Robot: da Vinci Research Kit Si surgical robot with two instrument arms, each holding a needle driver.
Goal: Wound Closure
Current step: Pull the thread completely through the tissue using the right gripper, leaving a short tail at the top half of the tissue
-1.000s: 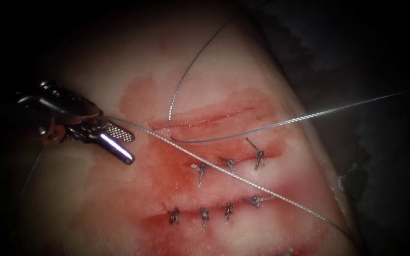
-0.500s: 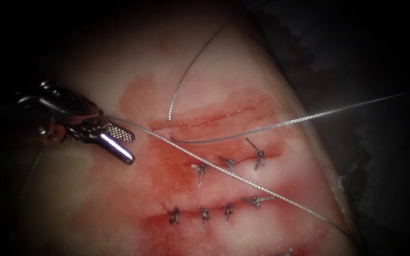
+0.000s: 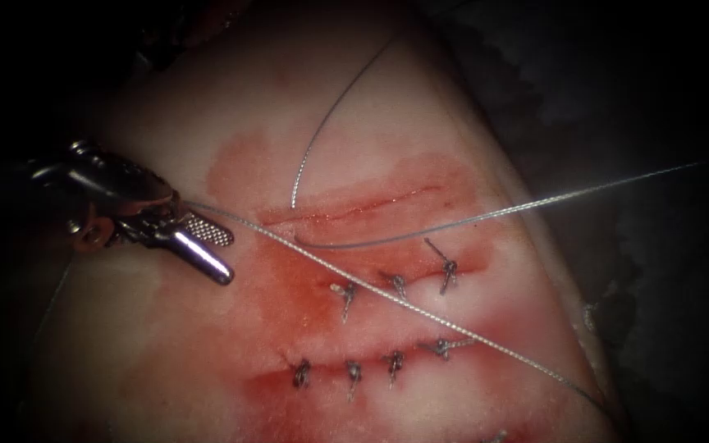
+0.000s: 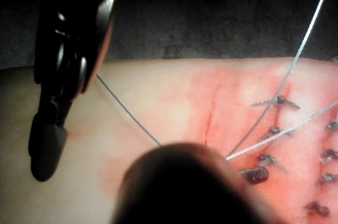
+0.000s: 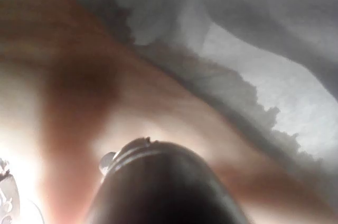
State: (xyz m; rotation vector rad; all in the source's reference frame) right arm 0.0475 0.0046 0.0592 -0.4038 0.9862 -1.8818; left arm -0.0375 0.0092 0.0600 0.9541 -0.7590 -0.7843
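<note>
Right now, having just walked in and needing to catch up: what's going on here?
The left claw sits left of the cuts with its jaws open, a thread running from it diagonally across the tissue. Two cuts carry rows of knotted stitches; a third cut above them is unstitched. A second thread trails off to the right. Red fluid stains the tissue.
</note>
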